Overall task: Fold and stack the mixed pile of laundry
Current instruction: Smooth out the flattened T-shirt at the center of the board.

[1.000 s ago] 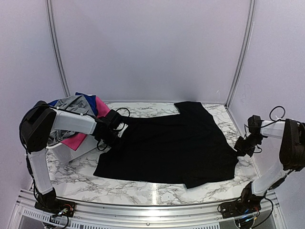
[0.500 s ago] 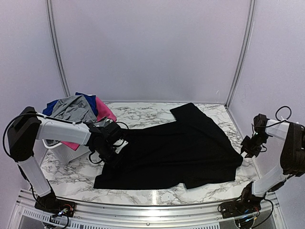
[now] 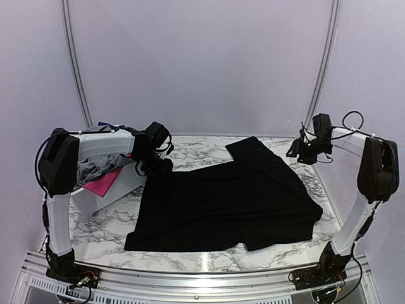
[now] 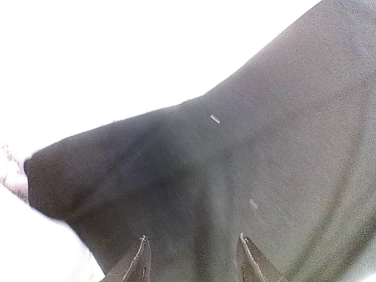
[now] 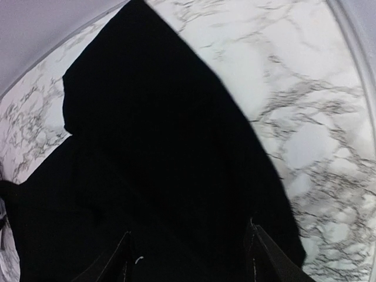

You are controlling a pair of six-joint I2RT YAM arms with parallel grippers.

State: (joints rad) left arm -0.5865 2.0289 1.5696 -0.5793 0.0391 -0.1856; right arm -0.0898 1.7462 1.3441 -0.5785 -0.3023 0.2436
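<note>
A black garment (image 3: 228, 202) lies spread flat on the marble table (image 3: 95, 231), one sleeve pointing to the back. My left gripper (image 3: 159, 167) hovers at its back left corner; in the left wrist view it (image 4: 192, 237) stands open over dark cloth (image 4: 247, 153) with nothing between the fingers. My right gripper (image 3: 295, 151) hangs at the back right beside the sleeve; in the right wrist view it (image 5: 188, 230) is open above the black garment (image 5: 153, 153). The rest of the laundry pile, a grey piece (image 3: 95, 168), a pink piece (image 3: 101, 184) and a bit of blue (image 3: 109, 125), sits at the left.
A white basket (image 3: 120, 185) holds the remaining pile at the left, partly behind my left arm. Bare marble (image 5: 305, 117) shows to the right of the garment. Metal frame posts (image 3: 319, 69) and pale walls close the back and sides.
Both grippers have opened and let go of the black garment, which now lies flat. The left one rose toward the back left; the right one swung from the right edge to the back right.
</note>
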